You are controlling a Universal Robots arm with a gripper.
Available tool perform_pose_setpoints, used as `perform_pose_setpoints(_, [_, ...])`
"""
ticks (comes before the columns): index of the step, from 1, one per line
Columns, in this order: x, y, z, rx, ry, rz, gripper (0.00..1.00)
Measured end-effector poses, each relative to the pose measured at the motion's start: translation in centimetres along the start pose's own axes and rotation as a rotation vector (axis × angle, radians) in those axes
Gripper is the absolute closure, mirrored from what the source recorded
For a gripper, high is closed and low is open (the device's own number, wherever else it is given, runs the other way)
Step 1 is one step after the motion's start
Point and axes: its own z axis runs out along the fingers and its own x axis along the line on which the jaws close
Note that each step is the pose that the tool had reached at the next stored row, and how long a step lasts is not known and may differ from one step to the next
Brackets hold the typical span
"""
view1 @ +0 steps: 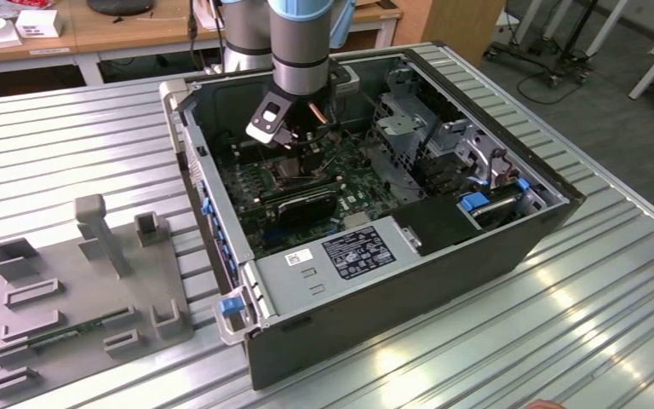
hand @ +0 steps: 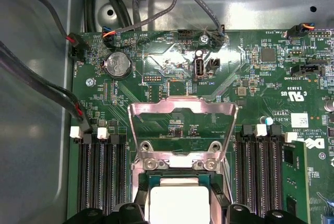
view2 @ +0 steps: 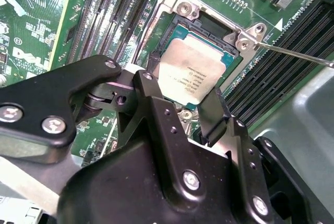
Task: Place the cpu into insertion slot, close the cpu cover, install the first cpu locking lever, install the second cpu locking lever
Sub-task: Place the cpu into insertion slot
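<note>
The single arm (view1: pixel 302 43) came down almost vertically from above, its grey wrist (view1: pixel 300 77) section upright. The end effector (view1: pixel 285 136) hung at its lower end and pointed straight down. In the second wrist view its two black fingers (view2: pixel 156 119) stood apart with a clear gap between them. In the first wrist view the fingertips (hand: pixel 130 214) were likewise spread.

**Q:** Where does the computer case (view1: pixel 418 290) lie?
**A:** On the table (view1: pixel 599 281), a fixture plate (view1: pixel 71 294) beside it (toward the exterior view's left).
**Q:** And inside?
**A:** The cpu (view2: pixel 193 72) lies in the insertion slot (view2: pixel 209 23). The cpu cover (hand: pixel 182 110) stands swung up at one edge of the slot, memory slots (hand: pixel 102 172) flank it, and the pincer (view2: pixel 182 96) hangs above the cpu.
</note>
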Motion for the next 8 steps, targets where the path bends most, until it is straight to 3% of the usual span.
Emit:
perform_pose_setpoints(4, [0.00,0.00,-0.01,0.0089,0.0005,0.000,0.46])
perform_pose_setpoints(8, [0.00,0.05,0.04,0.0106,0.0015,0.000,0.46])
